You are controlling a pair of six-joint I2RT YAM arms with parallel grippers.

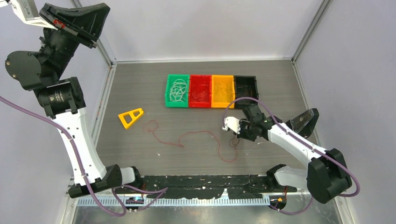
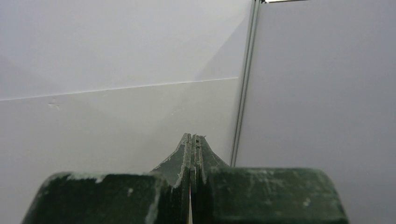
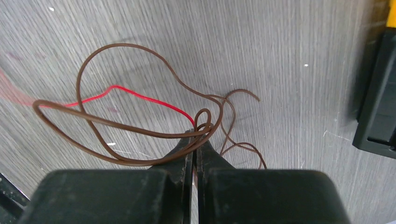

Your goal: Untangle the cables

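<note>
Right hand [image 3: 195,136] grips brown cable [image 3: 122,45] — beside black bin [image 3: 379,93].

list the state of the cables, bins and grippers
left gripper, shut, empty, raised
right gripper, shut on brown cable
brown cable, looped, pinched
red cable, sprawled on the table
green bin, holds whitish cables
red bin, holds thin cable
orange bin, contents unclear
black bin, contents unclear

Your top camera looked down from high behind the arms and saw the whole counter [image 1: 140,154]. Your left wrist camera faced only the wall [image 2: 116,56], past its own jaws. Your right wrist camera sat very close above the counter. It and the top view both showed the brown cable [image 3: 121,45].
</note>
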